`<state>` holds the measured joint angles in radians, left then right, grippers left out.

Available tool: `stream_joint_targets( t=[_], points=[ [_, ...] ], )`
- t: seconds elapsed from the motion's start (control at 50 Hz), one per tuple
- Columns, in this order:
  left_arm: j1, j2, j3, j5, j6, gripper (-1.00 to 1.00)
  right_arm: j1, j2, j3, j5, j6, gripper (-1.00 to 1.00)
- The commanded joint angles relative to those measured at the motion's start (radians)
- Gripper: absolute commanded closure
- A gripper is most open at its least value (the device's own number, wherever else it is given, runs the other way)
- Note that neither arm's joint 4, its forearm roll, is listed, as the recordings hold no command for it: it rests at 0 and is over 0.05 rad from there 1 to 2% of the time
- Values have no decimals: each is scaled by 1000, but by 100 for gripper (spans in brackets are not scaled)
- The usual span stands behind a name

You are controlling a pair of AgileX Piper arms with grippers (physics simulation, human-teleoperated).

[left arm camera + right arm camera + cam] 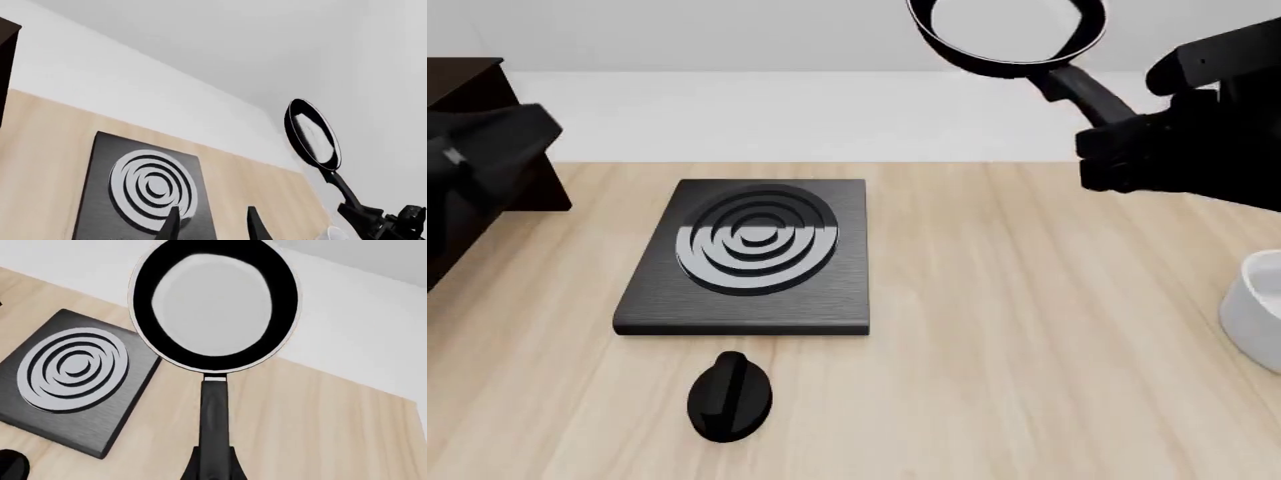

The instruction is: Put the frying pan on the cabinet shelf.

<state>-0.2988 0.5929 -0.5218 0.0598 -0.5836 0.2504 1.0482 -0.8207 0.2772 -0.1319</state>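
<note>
The frying pan (1008, 35) hangs high in the air above the table's far right, tilted, with its glossy black rim towards the front camera. My right gripper (1110, 128) is shut on its long handle (215, 410); in the right wrist view the pan (213, 305) fills the upper middle. From the left wrist view the pan (312, 132) shows off to the side, well away from my left gripper (212, 226), which is open and holds nothing. The dark cabinet shelf (465, 85) stands at the far left edge, partly behind my left arm (481, 170).
A flat black stove plate (747, 255) with concentric rings lies left of centre on the light wooden table. A black oval knob (731, 397) sits in front of it. A white cup (1261, 305) stands at the right edge.
</note>
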Motion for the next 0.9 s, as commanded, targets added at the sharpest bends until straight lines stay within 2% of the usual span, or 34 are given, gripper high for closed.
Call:
stream_joint_targets(
  t=[0.02, 0.04, 0.08, 0.12, 0.14, 0.16, 0.2, 0.22, 0.24, 0.26, 0.28, 0.3, 0.32, 0.42, 0.5, 0.52, 0.54, 0.62, 0.72, 0.9],
  points=[
    [-32, -9, 15, -20, -136, -100, 161, 15, -129, 4, 42, 100],
    [-30, -13, 23, -27, -157, -100, 147, 19, -134, 8, 54, 100],
    [-53, -19, 36, -35, -190, -100, 181, 21, -144, -6, 43, 100],
    [-81, -30, 17, -17, -151, -100, 205, 27, -155, -13, 59, 100],
    [-92, -29, 17, -9, -152, -100, 216, 27, -160, -30, 89, 100],
    [-92, -33, 16, -5, -153, -100, 228, 25, -163, -35, 77, 100],
    [-123, -46, 22, -5, -177, -100, 237, 30, -168, -59, 87, 100],
    [-119, -56, 13, 9, -174, -100, 255, 34, -166, -70, 110, 100],
    [-117, -58, 11, 14, -177, -100, 335, 28, -160, -98, 102, 100],
    [-116, -59, 9, 15, -175, -100, 346, 36, -159, -102, 87, 100],
    [-109, -62, 3, 18, -167, -100, 289, 45, -156, -105, 86, 100],
    [-103, -63, 1, 19, -171, -100, 321, 52, -159, -117, 114, 100],
    [-105, -70, 0, 23, -179, -100, 362, 67, -166, -121, 114, 100],
    [-114, -77, -8, 34, -181, -100, 378, 113, -188, -134, 119, 100],
    [-118, -85, -13, 42, -195, -100, 426, 145, -211, -147, 89, 100],
    [-119, -89, -11, 41, -211, -100, 449, 154, -218, -149, 90, 100],
    [-119, -91, -14, 44, -217, -100, 440, 162, -222, -149, 101, 100],
    [-123, -102, -25, 60, -212, -100, 470, 188, -250, -150, 85, 100],
    [-124, -99, -32, 61, -214, -100, 511, 209, -273, -157, 92, 100],
    [-134, -106, -30, 54, -212, -100, 570, 247, -278, -200, 79, 100]
  ],
)
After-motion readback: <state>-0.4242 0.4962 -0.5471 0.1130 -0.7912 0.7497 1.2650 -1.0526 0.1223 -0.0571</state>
